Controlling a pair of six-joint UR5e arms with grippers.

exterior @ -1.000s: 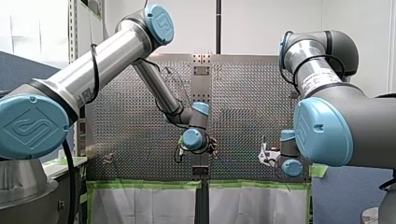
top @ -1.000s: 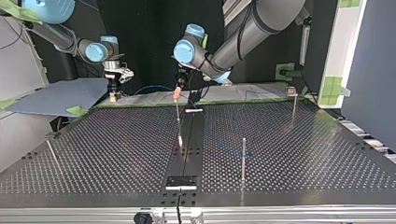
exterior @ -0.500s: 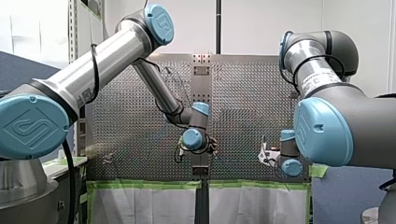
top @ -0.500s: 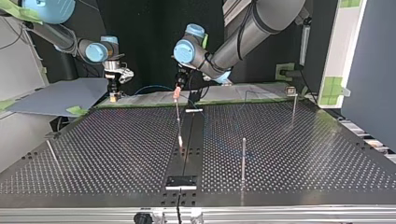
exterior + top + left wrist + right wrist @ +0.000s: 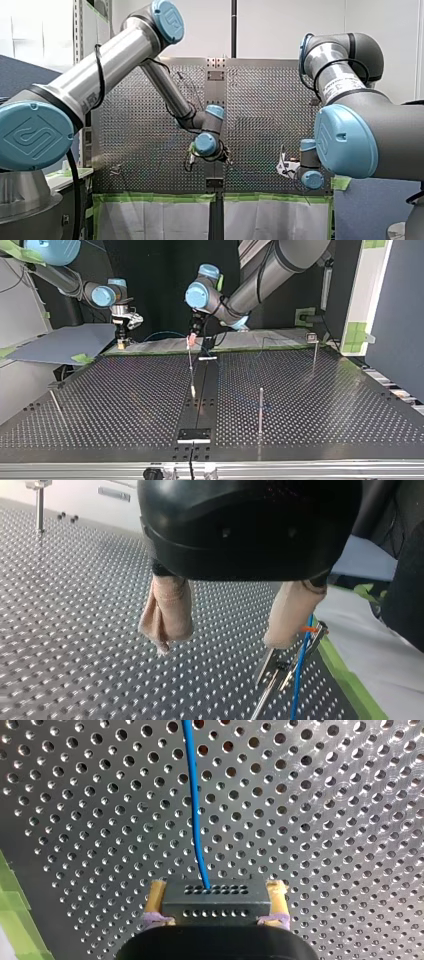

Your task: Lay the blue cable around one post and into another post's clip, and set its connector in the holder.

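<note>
In the right wrist view my right gripper (image 5: 216, 896) is shut on a black connector block (image 5: 216, 904) between yellow pads. The blue cable (image 5: 194, 795) runs from the block away over the perforated plate. In the left wrist view my left gripper (image 5: 217, 642) is open and its beige pads (image 5: 167, 610) hold nothing. The blue cable (image 5: 299, 672) passes just outside one pad, by a metal clip post (image 5: 277, 670) with an orange mark. In the top view my left gripper (image 5: 191, 339) hangs over that thin post (image 5: 191, 370). My right gripper (image 5: 121, 342) is at the far left edge.
Upright posts stand at the top view's middle right (image 5: 260, 407), far right (image 5: 314, 352) and near left (image 5: 55, 405). A black holder plate (image 5: 194, 435) lies at the near edge on the centre strip. Green tape (image 5: 160, 198) lines the table edge in the front view.
My left arm's wrist has risen slightly in the front view, carrying its open gripper a little up. My right arm has not moved.
</note>
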